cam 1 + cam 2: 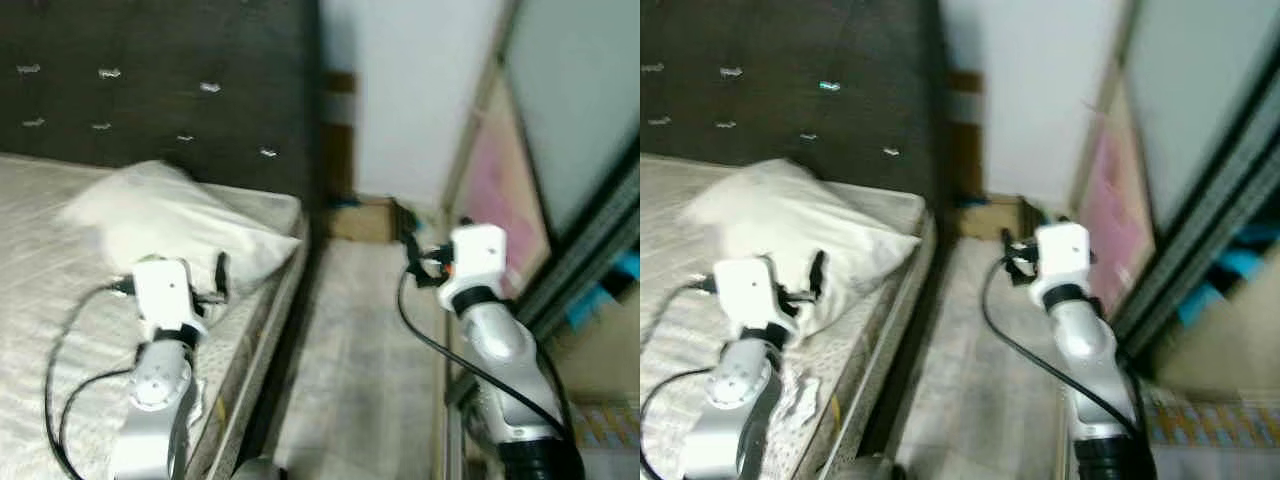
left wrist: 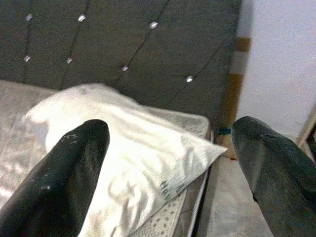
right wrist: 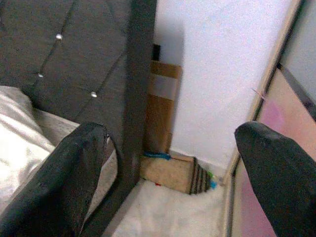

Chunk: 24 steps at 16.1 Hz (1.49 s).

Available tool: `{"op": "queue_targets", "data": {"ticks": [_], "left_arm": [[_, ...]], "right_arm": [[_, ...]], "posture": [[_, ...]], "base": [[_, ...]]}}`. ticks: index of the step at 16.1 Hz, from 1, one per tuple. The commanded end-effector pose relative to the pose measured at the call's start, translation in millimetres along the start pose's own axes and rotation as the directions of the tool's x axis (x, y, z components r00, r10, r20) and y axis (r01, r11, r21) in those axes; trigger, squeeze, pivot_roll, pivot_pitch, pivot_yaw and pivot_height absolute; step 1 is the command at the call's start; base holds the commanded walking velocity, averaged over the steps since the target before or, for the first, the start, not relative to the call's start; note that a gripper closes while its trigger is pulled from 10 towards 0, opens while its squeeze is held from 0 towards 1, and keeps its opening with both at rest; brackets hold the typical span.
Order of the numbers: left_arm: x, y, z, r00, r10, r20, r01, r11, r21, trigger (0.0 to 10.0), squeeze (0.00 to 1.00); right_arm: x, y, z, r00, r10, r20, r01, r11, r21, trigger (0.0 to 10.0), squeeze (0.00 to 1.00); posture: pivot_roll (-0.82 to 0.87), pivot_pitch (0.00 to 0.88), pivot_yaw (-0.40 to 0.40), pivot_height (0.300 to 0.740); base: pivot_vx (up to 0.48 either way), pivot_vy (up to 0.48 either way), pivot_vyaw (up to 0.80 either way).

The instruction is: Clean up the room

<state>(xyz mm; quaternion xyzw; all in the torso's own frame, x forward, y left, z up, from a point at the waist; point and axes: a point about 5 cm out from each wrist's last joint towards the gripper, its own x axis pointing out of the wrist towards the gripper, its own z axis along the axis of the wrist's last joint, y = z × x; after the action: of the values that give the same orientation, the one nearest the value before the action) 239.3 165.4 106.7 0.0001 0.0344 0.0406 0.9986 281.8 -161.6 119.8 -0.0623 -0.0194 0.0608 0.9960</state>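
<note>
Pillow (image 2: 133, 148) on bed (image 1: 40, 300) before spread left end effector (image 2: 168, 168) — right end effector (image 3: 168, 168) spread, cardboard box (image 3: 170, 173) ahead.

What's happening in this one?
The robot stands at the corner of a bed, holding nothing. Its left gripper is open over the mattress, pointed at a white pillow lying against the dark tufted headboard. Its right gripper is open over the floor strip beside the bed, facing cardboard leaning in the wall corner.
</note>
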Motion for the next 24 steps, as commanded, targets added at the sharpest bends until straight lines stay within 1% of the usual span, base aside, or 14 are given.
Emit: {"op": "queue_targets", "data": {"ticks": [1,2,3,4,5,6,7,9,10,11,13,16,24], "left_arm": [[-0.8,8.1,2.2,1.000,0.028,0.001,-0.028,0.999,0.022,10.0,0.00],[-1.0,8.5,2.2,0.999,0.037,0.006,-0.037,0.999,0.038,10.0,0.00],[-0.9,8.6,2.6,0.999,0.036,0.024,-0.038,0.994,0.100,10.0,0.00],[0.3,8.0,3.2,0.999,0.025,0.034,-0.028,0.996,0.085,10.0,0.00],[0.9,9.3,2.9,0.999,0.039,0.027,-0.041,0.996,0.078,10.0,0.00],[1.9,8.2,0.4,0.999,0.028,-0.017,-0.027,0.999,0.043,10.0,0.00],[1.7,6.7,2.7,1.000,0.031,0.004,-0.031,0.997,0.071,10.0,0.00],[0.8,1.9,3.8,1.000,0.005,0.017,-0.006,1.000,0.008,10.0,0.00],[1.5,1.9,5.7,0.999,-0.021,0.045,0.021,1.000,-0.010,10.0,0.00],[0.9,2.4,5.1,0.999,-0.014,0.031,0.014,1.000,0.003,10.0,0.00],[-1.2,2.2,5.1,0.999,-0.023,0.036,0.022,0.999,0.028,10.0,0.00],[-1.1,1.9,5.2,0.999,-0.027,0.040,0.026,1.000,0.016,10.0,0.00],[-0.8,0.8,6.0,0.998,-0.029,0.049,0.029,1.000,0.006,10.0,0.00]], "right_arm": [[3.5,7.7,2.8,0.999,0.029,0.012,-0.030,0.999,0.015,10.0,0.00],[3.9,7.8,2.9,0.999,0.029,0.013,-0.029,0.999,0.013,10.0,0.00],[4.0,7.8,3.0,0.999,0.029,0.014,-0.029,0.999,0.013,10.0,0.00],[4.3,8.6,3.3,0.999,0.034,0.015,-0.034,0.999,0.010,10.0,0.00],[4.7,8.8,3.7,0.999,0.035,0.017,-0.035,0.999,0.011,10.0,0.00],[6.3,10.0,6.3,0.999,0.043,0.030,-0.043,0.999,0.009,10.0,0.00],[7.7,9.8,8.1,0.998,0.042,0.035,-0.043,0.999,0.009,10.0,0.00],[10.1,7.0,11.1,0.998,0.037,0.044,-0.038,0.999,0.002,10.0,0.00],[9.7,5.0,10.1,0.999,0.034,0.041,-0.034,0.999,-0.001,10.0,0.00],[9.0,4.3,9.3,0.999,0.032,0.038,-0.032,0.999,0.000,10.0,0.00],[7.5,5.5,8.6,0.999,0.034,0.035,-0.034,0.999,0.003,10.0,0.00],[8.4,8.6,8.7,0.998,0.045,0.035,-0.046,0.999,0.008,10.0,0.00],[10.1,8.4,8.5,0.998,0.061,0.035,-0.061,0.998,0.007,10.0,0.00]], "posture": [[0.02,0.000,-0.006,0.740],[0.02,0.000,-0.007,0.740],[0.02,0.000,-0.007,0.740],[0.02,0.000,-0.005,0.740],[0.02,0.000,-0.005,0.740],[0.00,0.000,0.007,0.740],[0.00,0.000,0.007,0.740],[0.00,0.000,0.011,0.740],[0.00,0.000,0.011,0.740],[-0.01,0.000,0.010,0.740],[0.00,0.000,0.010,0.740],[0.00,0.000,0.008,0.740],[0.00,0.000,0.000,0.740]], "base": [[0.000,0.000,0.77],[0.000,0.000,0.77],[0.000,0.000,0.77],[0.000,0.000,0.77],[0.000,0.000,0.77],[0.000,0.000,0.77],[0.000,0.000,0.77],[0.000,0.000,0.77],[0.000,0.000,0.77],[0.000,0.000,0.77],[0.000,0.000,0.77],[0.000,0.000,0.77],[0.000,0.000,0.78]]}}
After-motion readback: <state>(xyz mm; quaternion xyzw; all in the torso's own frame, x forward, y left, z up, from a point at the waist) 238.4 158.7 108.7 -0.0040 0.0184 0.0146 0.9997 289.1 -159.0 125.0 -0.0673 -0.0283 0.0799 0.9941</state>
